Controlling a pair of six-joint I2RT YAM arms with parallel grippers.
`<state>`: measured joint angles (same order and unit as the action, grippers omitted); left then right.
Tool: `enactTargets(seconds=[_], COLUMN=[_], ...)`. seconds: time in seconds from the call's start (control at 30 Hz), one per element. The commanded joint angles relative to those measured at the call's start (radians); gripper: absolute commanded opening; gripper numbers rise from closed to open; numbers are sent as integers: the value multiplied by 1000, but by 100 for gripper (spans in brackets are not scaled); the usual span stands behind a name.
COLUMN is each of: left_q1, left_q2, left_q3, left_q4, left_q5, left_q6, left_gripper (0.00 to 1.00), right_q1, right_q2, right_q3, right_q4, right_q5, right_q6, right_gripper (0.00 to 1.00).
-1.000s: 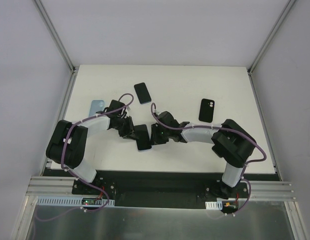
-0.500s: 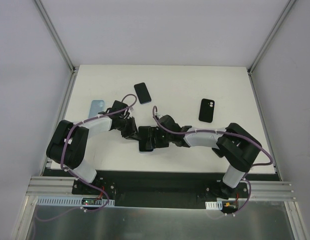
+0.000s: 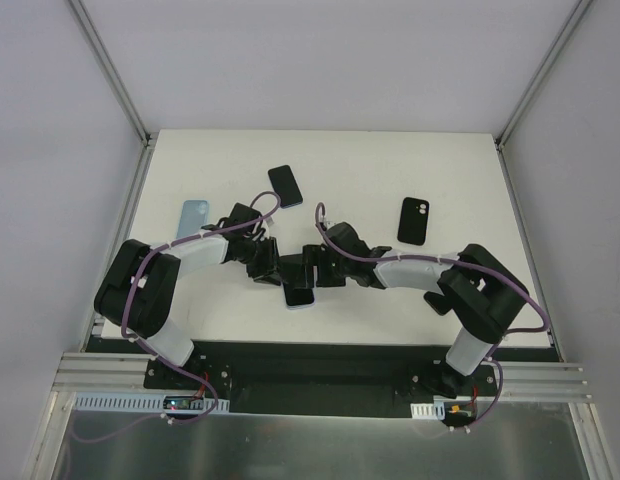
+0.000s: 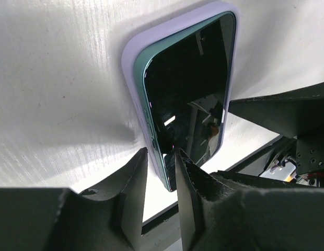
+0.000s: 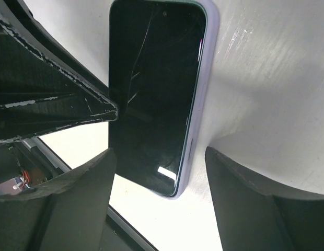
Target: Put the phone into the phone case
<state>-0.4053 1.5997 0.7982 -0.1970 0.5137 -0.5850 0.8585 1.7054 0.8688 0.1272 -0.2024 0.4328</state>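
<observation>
Phone [image 5: 151, 99] in lilac case [image 4: 131, 57] between right end effector's [image 5: 158, 154] spread fingers

Counted for you on one desk [image 3: 390, 160]: five flat phone-sized items. These are one dark-screened phone [image 4: 191, 89] seated in one lilac case [image 4: 131, 57], one black slab [image 3: 285, 185], one pale blue piece [image 3: 194, 215], one black piece with a camera opening [image 3: 414, 220], and another black piece by the right arm. You cannot tell whether those four are phones or cases. There are two arms, the left arm [image 3: 190, 248] and the right arm [image 3: 415, 270], each with two fingers [image 5: 245, 193].
</observation>
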Motion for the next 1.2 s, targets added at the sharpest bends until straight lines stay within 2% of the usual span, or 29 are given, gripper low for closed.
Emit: enactTargets(seconds=[0.0,0.23,0.53,0.7,0.83,0.97,1.17], left_q1=[-3,5,5,5,5,5,5], left_q2=[-17,11,60,43,52,52,54], left_q3=[30,52,27,-37,-59,-83,-96], left_q4=[-36,-44,23,96,137,186,195], left_q5=[-35,-52,52,129,178,207,212], left_q6=[-6,-1,-30,-90,-105,-137,-151], left_gripper=[27,28,7,1,1,1,1], right_q1=[-15,-22,-22,-41,-44,-49,-65], right_q2=[14,25,71,62,54,72,66], right_q3=[2,-13,15,-8,-30,-68,-97], right_q4=[-6,37,69,175,273,475,537], right_q5=[0,-37,-104,-204,-302,-371,-405], right_q6=[-43,-48,-9,63,156,267,287], right_gripper=[72,74,78,78,78,77,76])
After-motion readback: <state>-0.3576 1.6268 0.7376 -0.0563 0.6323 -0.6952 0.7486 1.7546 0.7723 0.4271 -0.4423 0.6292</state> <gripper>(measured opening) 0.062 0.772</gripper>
